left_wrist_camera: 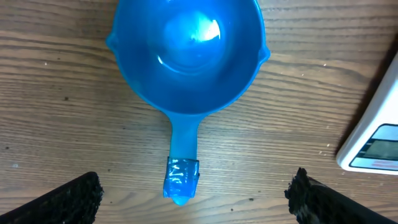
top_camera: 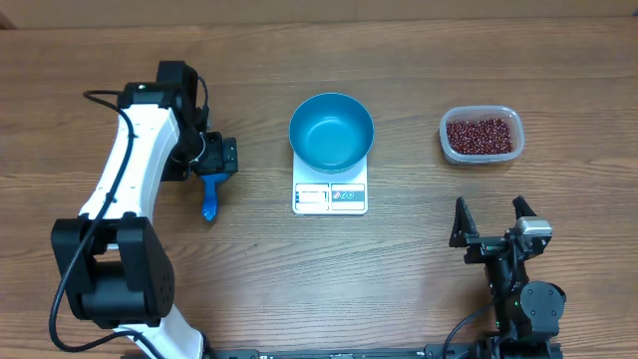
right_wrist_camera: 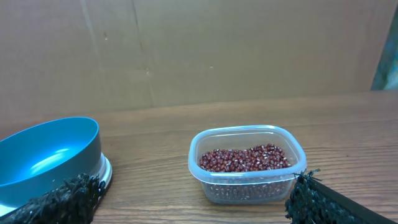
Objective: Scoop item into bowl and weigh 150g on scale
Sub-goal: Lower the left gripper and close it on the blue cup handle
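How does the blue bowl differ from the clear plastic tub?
The bowl is round and opaque blue; the tub is a clear rounded rectangle. The bowl is empty; the tub holds red-brown beans. The bowl sits on the white scale; the tub rests directly on the table. Both stand upright with open tops.

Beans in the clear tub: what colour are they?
The beans are dark red-brown; right wrist view.

Wood table (top_camera: 419, 289). Directly on it: scoop (top_camera: 209, 200) at left, scale (top_camera: 330, 196) centre, tub (top_camera: 444, 140) far right. All three well apart.
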`<state>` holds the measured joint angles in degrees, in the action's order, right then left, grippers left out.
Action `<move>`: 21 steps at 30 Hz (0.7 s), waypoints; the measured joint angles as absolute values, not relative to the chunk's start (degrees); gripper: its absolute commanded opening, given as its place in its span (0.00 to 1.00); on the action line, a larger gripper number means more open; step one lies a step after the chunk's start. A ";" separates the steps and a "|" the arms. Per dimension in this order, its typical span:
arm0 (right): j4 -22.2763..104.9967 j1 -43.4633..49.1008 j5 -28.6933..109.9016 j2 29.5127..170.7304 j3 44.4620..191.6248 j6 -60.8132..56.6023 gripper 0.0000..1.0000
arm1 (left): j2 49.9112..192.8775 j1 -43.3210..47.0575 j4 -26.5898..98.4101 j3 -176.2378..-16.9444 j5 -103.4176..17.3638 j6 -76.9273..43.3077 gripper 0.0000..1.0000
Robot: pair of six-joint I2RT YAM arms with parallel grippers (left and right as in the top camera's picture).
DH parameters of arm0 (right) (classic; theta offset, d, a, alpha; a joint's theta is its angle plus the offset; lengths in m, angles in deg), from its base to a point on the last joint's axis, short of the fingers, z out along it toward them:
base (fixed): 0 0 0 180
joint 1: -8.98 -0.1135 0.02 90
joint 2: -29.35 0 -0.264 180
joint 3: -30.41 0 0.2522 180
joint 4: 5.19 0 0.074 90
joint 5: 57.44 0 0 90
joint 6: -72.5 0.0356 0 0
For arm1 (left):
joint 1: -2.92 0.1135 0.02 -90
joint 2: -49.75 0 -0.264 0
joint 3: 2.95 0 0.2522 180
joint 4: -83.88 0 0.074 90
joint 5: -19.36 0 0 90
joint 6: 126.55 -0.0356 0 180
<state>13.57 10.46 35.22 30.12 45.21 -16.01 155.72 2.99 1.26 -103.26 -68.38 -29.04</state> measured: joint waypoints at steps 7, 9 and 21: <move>13.57 10.46 35.22 30.12 45.23 -16.01 1.00 | 149.08 5.33 4.38 -96.90 -67.05 -29.06 1.00; 13.55 10.46 35.22 30.12 45.23 -16.01 1.00 | 147.24 6.49 5.82 -94.34 -66.15 -29.43 0.99; 13.57 10.46 35.22 30.12 45.21 -16.03 1.00 | 146.50 7.37 8.25 -92.48 -65.06 -29.80 1.00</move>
